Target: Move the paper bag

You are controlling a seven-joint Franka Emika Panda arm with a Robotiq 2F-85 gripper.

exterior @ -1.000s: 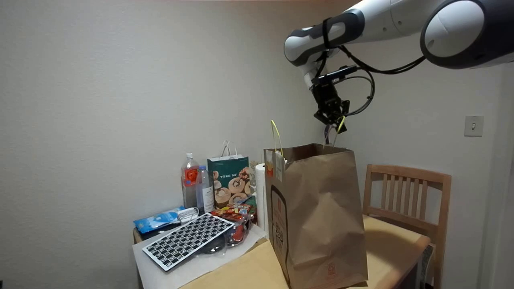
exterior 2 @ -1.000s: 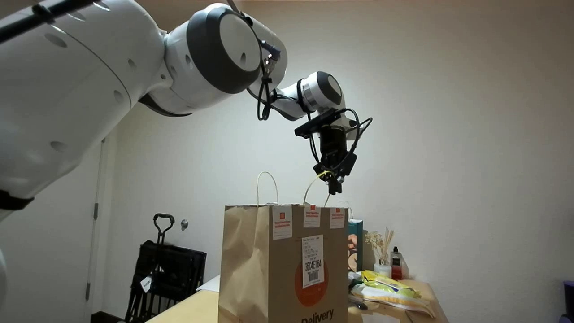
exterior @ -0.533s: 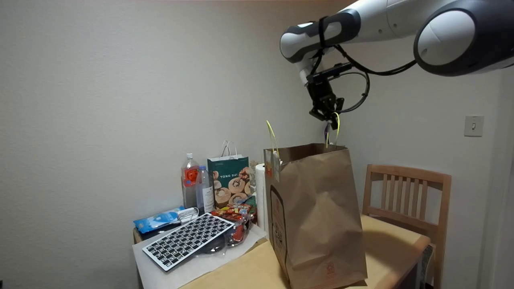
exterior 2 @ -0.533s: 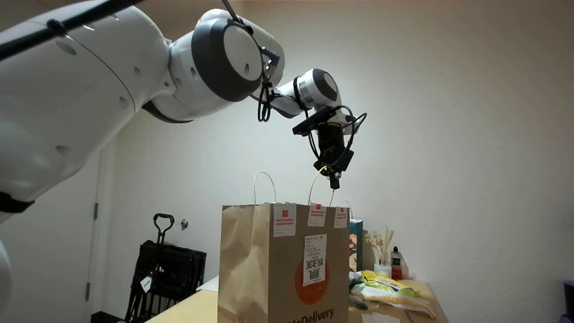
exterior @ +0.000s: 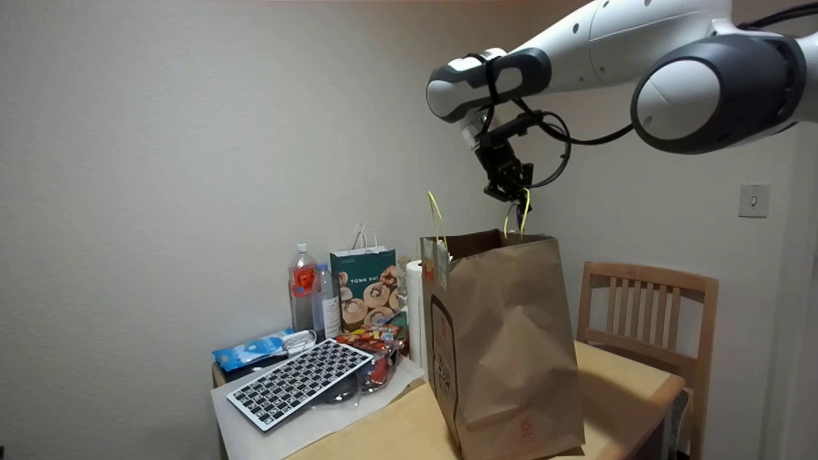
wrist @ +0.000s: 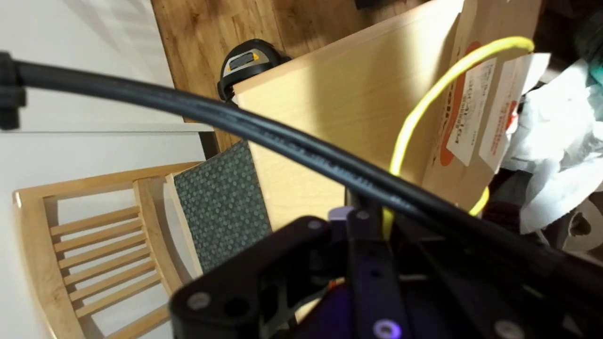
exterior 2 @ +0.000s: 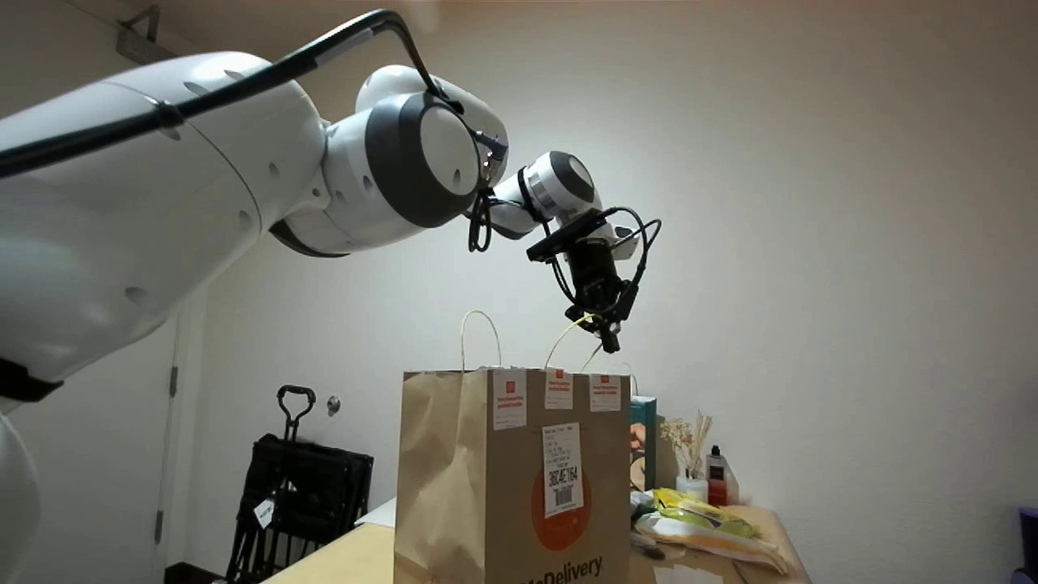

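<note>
The large brown paper bag [exterior: 511,345] stands upright on the table. In an exterior view, its face with stickers and orange McDelivery print shows [exterior 2: 519,503]. The wrist view shows its top rim and part of that face [wrist: 452,181]. My gripper [exterior: 524,203] is above the bag's rim, over the side away from the free handle [exterior: 435,211]. Its fingers look shut on the yellow handle [wrist: 414,115] there; the exact pinch is hidden by a cable and the dark fingers. The gripper also shows in an exterior view [exterior 2: 609,339] and the wrist view [wrist: 351,214].
A green bag [exterior: 364,287], bottles [exterior: 326,306] and a black-and-white keyboard-like panel [exterior: 300,383] are beside the bag. A wooden chair [exterior: 642,319] stands by the table [exterior: 629,396]. Yellow packets [exterior 2: 701,515] and a reed diffuser [exterior 2: 691,485] are behind it.
My gripper rises slightly, then lowers and shifts left in an exterior view. The handle moves with it and the bag's top edge shifts slightly, while its base stays in place.
</note>
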